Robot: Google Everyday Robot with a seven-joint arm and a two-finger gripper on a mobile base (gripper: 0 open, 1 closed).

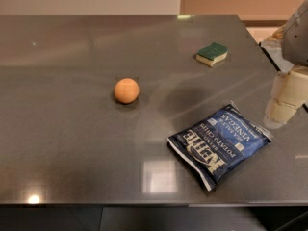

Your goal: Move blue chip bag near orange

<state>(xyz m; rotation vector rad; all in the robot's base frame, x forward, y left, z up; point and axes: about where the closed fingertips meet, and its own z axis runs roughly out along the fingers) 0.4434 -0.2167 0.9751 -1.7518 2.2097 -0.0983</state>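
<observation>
The blue chip bag lies flat on the dark table at the front right, with white "Kettle" lettering facing up. The orange sits to the bag's left and farther back, well apart from it. My gripper hangs at the right edge of the view, just right of the bag's far right corner and above the table. It holds nothing that I can see.
A green-and-yellow sponge lies at the back right. The table ends at its front edge near the bottom of the view and at its right edge behind the gripper.
</observation>
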